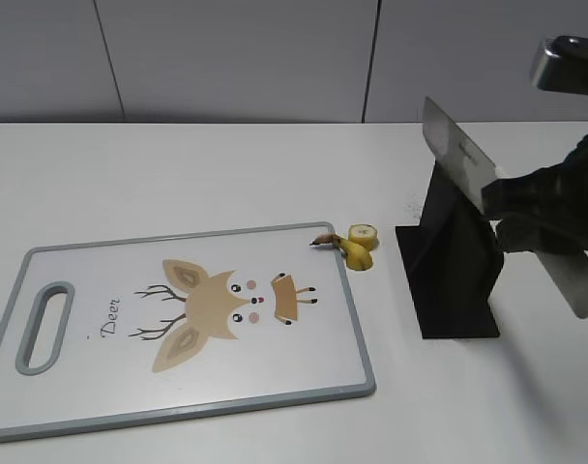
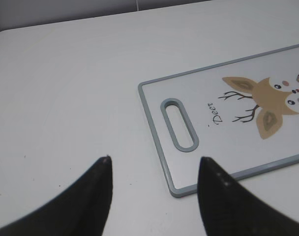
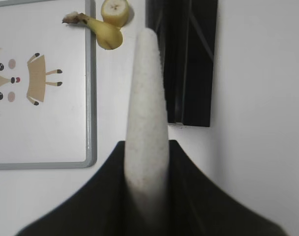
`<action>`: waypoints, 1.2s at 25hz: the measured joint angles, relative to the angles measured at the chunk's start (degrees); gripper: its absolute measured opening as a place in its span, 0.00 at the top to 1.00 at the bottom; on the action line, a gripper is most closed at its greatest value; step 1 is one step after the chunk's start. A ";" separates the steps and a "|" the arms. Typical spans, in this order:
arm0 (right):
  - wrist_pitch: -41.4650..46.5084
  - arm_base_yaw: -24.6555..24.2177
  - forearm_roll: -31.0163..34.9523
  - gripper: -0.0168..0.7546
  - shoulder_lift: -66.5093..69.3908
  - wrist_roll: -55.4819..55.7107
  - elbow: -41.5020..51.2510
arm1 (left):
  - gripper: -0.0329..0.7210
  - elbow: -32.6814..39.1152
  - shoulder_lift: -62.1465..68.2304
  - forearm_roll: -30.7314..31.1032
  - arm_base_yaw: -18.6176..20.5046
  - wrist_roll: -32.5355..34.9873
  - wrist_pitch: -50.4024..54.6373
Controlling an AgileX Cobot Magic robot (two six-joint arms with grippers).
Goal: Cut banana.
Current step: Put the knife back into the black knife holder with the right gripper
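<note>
While the right fingers (image 3: 144, 162) clench the knife (image 1: 458, 155) handle and the left fingers (image 2: 154, 182) hang released, the banana (image 1: 357, 246), soft and slippery-looking, lies at the cutting board's (image 1: 130, 280) 2 o'clock edge, probably best steadied mid-body.

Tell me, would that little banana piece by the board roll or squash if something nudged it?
The banana piece is short and curved, so it would probably rock or skid rather than roll far. Its cut face shows soft flesh, so a hard push may mash it. It looks light, lying at the edge of the cutting board.
</note>
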 joint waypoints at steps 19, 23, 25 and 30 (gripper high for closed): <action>-2.09 0.00 -2.94 0.75 1.40 4.69 2.00 | 0.26 0.00 0.00 0.00 0.00 0.00 0.00; -1.87 0.00 -1.89 0.75 4.30 4.69 2.00 | 0.26 0.00 0.00 0.00 0.00 0.00 0.00; -1.81 0.00 -1.64 0.75 5.68 4.69 2.00 | 0.26 0.00 0.00 0.00 0.00 0.00 0.00; -1.77 0.00 -1.28 0.75 7.28 4.12 2.00 | 0.26 0.00 0.00 0.00 0.00 0.00 0.00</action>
